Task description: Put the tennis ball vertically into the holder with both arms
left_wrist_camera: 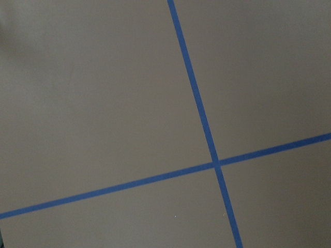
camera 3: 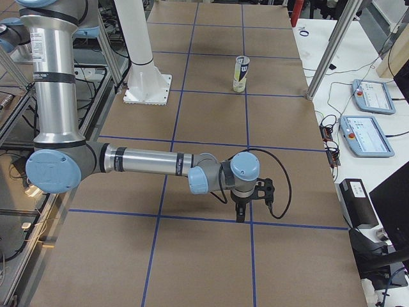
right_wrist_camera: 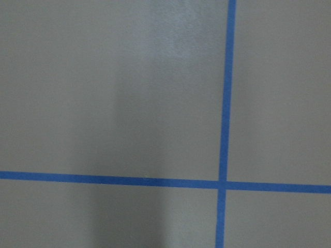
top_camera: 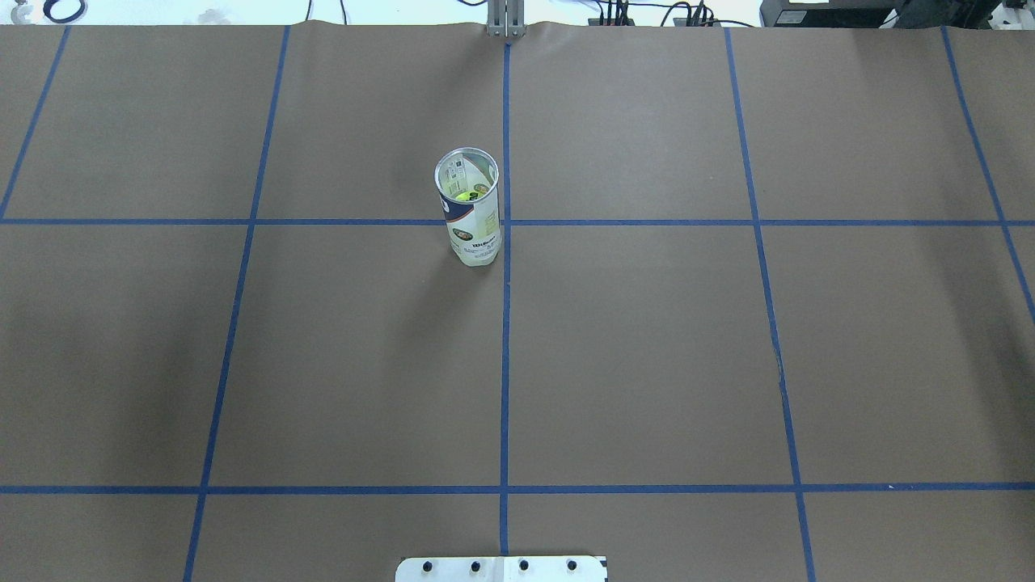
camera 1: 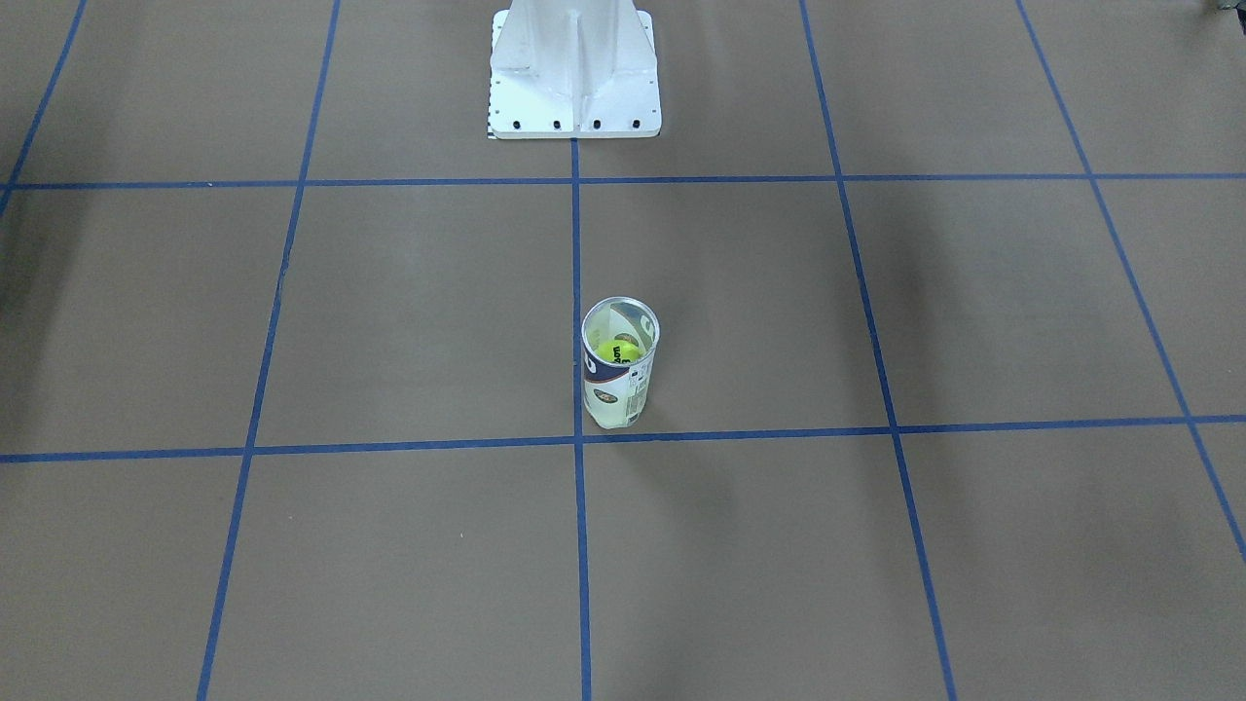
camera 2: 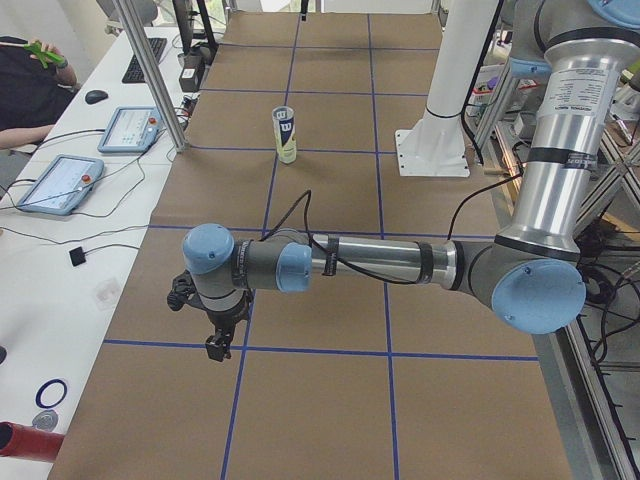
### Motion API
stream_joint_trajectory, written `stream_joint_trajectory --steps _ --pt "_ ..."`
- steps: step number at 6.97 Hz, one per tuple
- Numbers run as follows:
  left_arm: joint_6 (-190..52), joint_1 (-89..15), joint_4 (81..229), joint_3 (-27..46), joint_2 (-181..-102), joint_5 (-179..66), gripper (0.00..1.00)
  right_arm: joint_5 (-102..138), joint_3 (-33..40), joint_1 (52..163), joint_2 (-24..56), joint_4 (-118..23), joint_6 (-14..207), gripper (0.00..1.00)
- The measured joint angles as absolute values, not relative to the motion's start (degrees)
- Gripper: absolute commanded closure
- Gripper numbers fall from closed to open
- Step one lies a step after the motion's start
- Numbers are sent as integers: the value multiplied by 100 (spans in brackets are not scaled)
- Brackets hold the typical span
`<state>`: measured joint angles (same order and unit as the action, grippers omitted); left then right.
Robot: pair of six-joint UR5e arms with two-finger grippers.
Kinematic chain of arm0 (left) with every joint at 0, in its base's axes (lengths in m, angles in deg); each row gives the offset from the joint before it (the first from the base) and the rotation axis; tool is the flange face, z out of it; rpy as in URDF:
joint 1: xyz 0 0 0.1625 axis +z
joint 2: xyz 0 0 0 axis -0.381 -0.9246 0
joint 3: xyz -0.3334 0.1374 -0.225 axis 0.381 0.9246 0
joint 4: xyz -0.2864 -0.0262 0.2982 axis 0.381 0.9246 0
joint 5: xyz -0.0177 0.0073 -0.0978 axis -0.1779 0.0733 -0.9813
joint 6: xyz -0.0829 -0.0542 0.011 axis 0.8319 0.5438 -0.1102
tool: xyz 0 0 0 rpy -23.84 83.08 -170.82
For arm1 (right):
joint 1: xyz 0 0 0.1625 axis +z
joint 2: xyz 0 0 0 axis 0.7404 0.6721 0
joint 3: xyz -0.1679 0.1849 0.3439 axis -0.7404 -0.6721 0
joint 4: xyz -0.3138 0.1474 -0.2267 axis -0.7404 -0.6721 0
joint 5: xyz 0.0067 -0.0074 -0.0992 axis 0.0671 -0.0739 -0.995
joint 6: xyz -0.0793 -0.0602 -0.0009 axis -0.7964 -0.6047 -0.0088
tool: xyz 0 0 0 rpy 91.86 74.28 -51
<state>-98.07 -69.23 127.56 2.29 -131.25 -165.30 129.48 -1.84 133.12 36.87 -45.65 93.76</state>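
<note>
The holder (camera 1: 620, 365) stands upright with its mouth open, near the table's middle by a crossing of blue tape lines; it also appears in the overhead (top_camera: 469, 210) and side views (camera 2: 285, 133) (camera 3: 240, 73). A yellow-green tennis ball (camera 1: 619, 351) (top_camera: 465, 196) sits inside it. My left gripper (camera 2: 218, 340) hangs high over the table at its left end, far from the holder. My right gripper (camera 3: 241, 214) hangs low at the right end, equally far away. Each shows only in a side view, so I cannot tell whether it is open or shut. Both wrist views show only brown table and tape.
The white pedestal base (camera 1: 574, 73) (top_camera: 501, 568) stands at the robot's edge of the table. Tablets (camera 2: 60, 183) (camera 3: 367, 134) and cables lie on white side tables past the far edge. An aluminium post (camera 2: 150, 70) rises there, and a person (camera 2: 25, 80) sits beyond it.
</note>
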Motion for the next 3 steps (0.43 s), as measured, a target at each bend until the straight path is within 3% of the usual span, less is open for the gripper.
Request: stream_joint_trajectory --steps 3 --pt "-9601 -6905 12781 316 -13150 -16549 0 12928 1064 13442 4135 -5769 9369 0"
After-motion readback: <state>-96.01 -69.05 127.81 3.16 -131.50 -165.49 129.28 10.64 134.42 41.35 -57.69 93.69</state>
